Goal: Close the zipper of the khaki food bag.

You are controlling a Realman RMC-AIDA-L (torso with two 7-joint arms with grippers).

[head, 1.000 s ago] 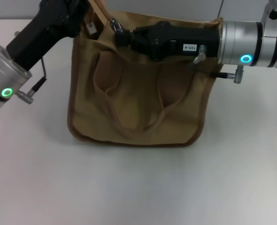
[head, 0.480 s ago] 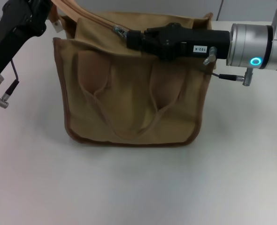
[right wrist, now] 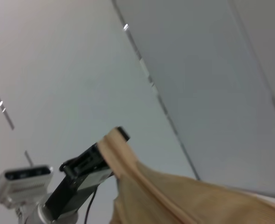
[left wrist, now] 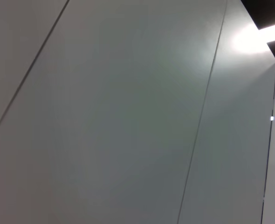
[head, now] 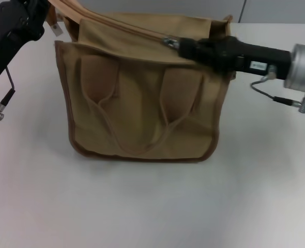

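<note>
The khaki food bag (head: 142,98) stands upright in the middle of the white table (head: 152,206), a boxy tan canvas tote with darker brown piping running round its front panel. One looped fabric handle hangs slack down that front face, its curve reaching low on the panel. The top edge rises toward the robot's left, where the corner of the bag is pulled up and stretched taut.

Up at that raised corner sits the left gripper (head: 45,6), black, at the upper left edge of the head view, clamped on the bag's end strip; the right wrist view shows the tan strip pinched in its dark fingers. A small white tag dangles just beside it.

Across the top panel runs the zipper (head: 126,28), a long khaki-taped line slanting down from the lifted corner. Its silver pull sits on the robot's right half of the bag, well along the line, glinting against the canvas.

The right gripper (head: 174,43) reaches in from the right, its long black body lying level over the bag's top edge, fingertips closed right on the silver pull. Behind it, the silver wrist cuff shows a glowing blue ring.

The left wrist view shows only plain grey wall panels.
</note>
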